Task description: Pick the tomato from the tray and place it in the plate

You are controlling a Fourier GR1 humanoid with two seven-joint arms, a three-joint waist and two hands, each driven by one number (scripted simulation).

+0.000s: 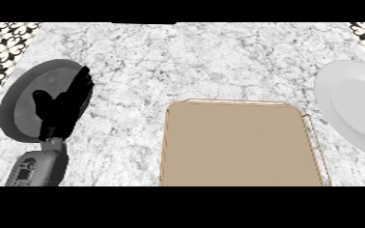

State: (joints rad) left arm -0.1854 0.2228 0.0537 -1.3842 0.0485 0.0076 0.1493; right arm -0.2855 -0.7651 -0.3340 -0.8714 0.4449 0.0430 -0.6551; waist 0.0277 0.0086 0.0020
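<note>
From where I stand the tomato cannot be found: it shows nowhere on the tray or on either plate, so I cannot tell where it is. The tray (pixel 239 145), tan with a thin raised rim and rounded corners, lies flat on the counter, off to the right of the fingers and nearer the robot than their tips. Its bare floor is all that shows.

The left hand (pixel 63 108) is the only hand showing. It rests at the left side of the view, upright. Its fingers (pixel 82 84) are straight and close together, pointing away from the robot. The thumb sticks out apart from them on the left. It holds nothing. Beneath and behind the fingers is a grey plate (pixel 25 84), round and dark, which spreads out to the left of them and past their tips. The hand overlaps the plate's right part, though I cannot tell whether it touches it. The grey forearm (pixel 39 166) runs down from the wrist to the view's lower edge.

Far to the right of the fingers, beyond the tray, a white plate (pixel 342 101) is cut by the view's right edge and sits just beside the tray's far right corner. The marble counter (pixel 214 58) stretches away beyond the fingertips, white with grey veining.
</note>
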